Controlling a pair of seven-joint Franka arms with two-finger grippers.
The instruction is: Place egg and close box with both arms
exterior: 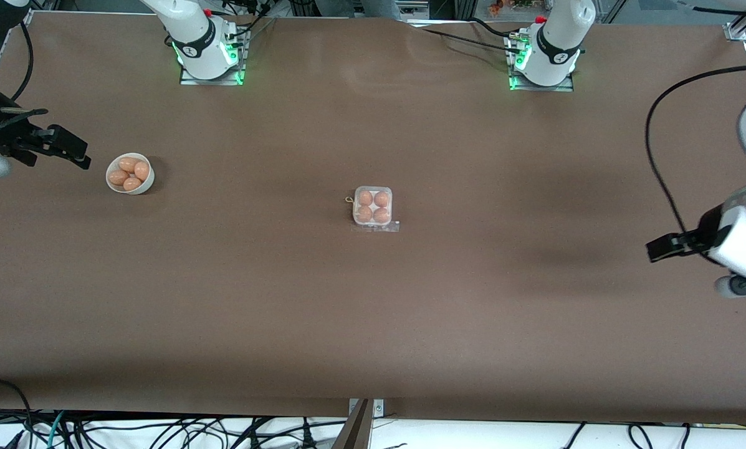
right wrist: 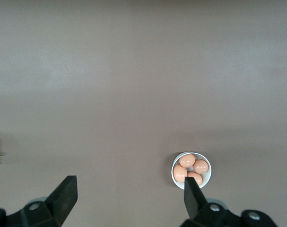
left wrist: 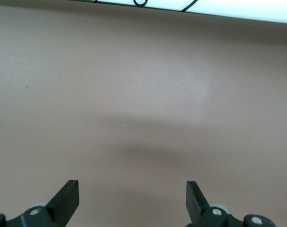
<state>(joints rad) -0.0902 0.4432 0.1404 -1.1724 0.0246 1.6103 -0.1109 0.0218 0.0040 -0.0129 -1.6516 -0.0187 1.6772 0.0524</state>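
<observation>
The box [exterior: 373,207] sits at the middle of the table. It is a small clear plastic carton with an egg [exterior: 364,198] in each of its four cells. Its transparent lid seems to lie over them, with a clear flap on the side nearer the front camera. My right gripper [exterior: 83,156] hangs open and empty over the right arm's end of the table, beside a white bowl [exterior: 149,179]. In the right wrist view it [right wrist: 129,185] is open above the table. My left gripper [exterior: 652,251] is open and empty over the left arm's end; the left wrist view [left wrist: 132,187] shows only table.
The round white bowl holds several loose brown eggs and also shows in the right wrist view [right wrist: 205,178]. A small loop of something [exterior: 349,199] lies by the box. Cables hang off the table's front edge [exterior: 161,430]. The brown table [exterior: 373,324] is otherwise bare.
</observation>
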